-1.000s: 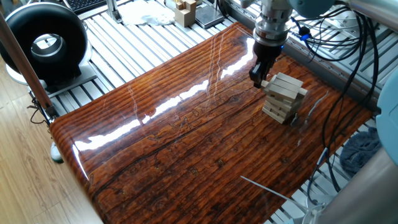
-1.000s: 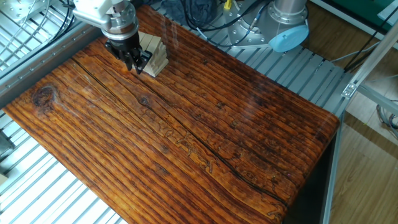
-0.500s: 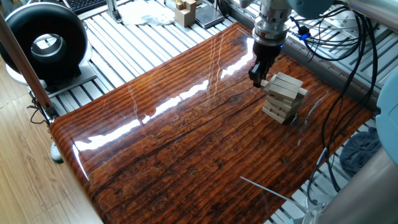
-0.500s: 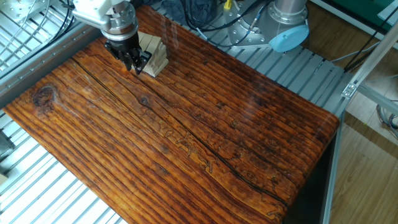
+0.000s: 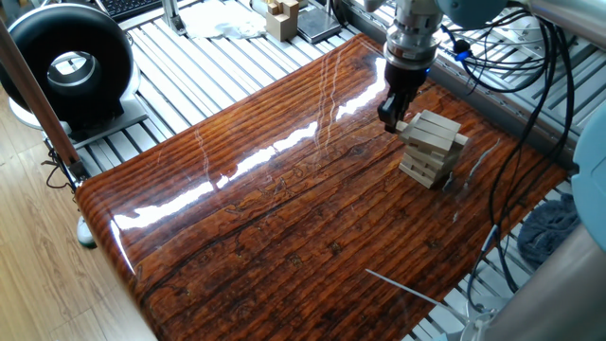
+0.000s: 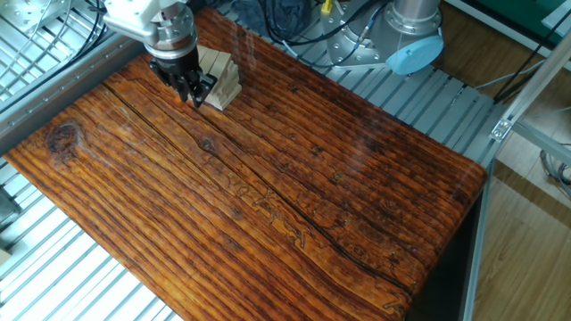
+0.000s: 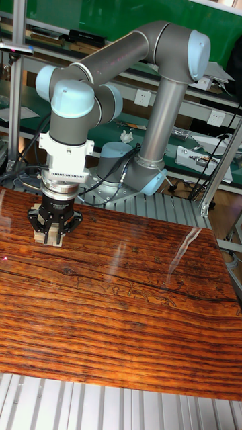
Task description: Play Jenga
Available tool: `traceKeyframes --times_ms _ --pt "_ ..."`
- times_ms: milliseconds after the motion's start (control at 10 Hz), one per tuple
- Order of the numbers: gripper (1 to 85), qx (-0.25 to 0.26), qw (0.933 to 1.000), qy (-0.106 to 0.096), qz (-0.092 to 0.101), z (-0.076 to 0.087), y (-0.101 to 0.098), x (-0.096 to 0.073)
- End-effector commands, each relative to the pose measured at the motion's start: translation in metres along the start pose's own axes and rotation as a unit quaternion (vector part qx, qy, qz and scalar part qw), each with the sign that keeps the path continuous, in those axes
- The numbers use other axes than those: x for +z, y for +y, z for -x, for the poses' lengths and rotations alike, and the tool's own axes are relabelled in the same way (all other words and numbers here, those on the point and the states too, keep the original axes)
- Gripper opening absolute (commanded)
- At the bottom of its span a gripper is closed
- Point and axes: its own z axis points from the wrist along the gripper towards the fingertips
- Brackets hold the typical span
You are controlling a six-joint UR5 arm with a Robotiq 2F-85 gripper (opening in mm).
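The Jenga tower (image 5: 434, 147) is a short stack of pale wooden bars near the far right edge of the dark wooden table (image 5: 284, 208). My gripper (image 5: 391, 121) points down against the tower's left side. Its dark fingers are closed around the end of one bar that sticks out of an upper layer. In the other fixed view the gripper (image 6: 194, 92) covers the near face of the tower (image 6: 225, 80). In the tall view the gripper (image 7: 52, 232) hides most of the tower (image 7: 36, 236), and pale wood shows between the fingers.
A black round device (image 5: 71, 66) stands off the table at the left. Tan boxy wooden pieces (image 5: 281, 17) sit beyond the far edge. Cables (image 5: 492, 47) hang behind the tower, and the arm's base (image 6: 415, 36) stands beside the table.
The gripper has stayed still at the tower's side. The tower stands as before.
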Motion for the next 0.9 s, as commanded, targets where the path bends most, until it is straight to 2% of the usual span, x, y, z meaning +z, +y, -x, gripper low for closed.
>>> traceKeyframes --times_ms 0,800 --pt "12.3 0.004 1.0000 -0.006 0.004 0.0040 0.0016 -0.0010" --pt "12.3 0.007 1.0000 -0.004 0.005 0.0043 0.0026 -0.0024"
